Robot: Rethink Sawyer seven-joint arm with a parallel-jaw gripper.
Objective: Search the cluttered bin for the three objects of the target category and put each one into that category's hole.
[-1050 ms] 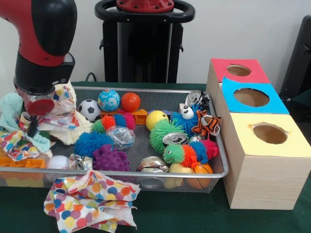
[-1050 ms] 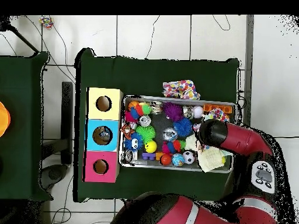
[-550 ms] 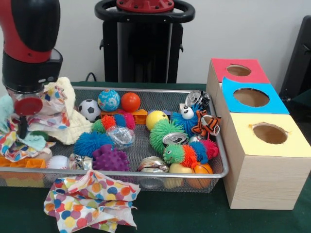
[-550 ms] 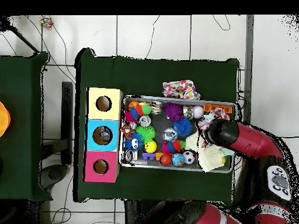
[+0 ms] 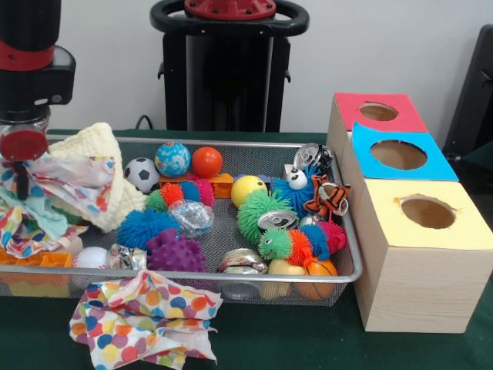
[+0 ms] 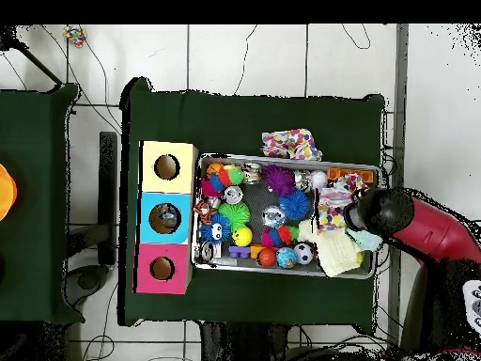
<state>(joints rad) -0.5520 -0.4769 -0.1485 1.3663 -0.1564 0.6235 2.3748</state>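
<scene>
Wire mesh bin (image 5: 350,254) is sitting on green cloth, crowded with toys. Polka-dot cloth (image 5: 58,181) is hanging crumpled at its left end over a cream knitted cloth (image 5: 96,146). Second polka-dot cloth (image 5: 142,316) is lying outside, against the bin's front. Wooden box (image 5: 416,285) is showing red (image 5: 377,112), blue (image 5: 398,154) and yellow holes (image 5: 427,210).

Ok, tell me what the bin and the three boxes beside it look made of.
Bin: metal wire mesh, judging by its see-through gridded wall and shiny silver rim. Boxes: likely wood or wood-look board, with pale grain on the sides; the tops look like matte coloured paper or paint.
</scene>
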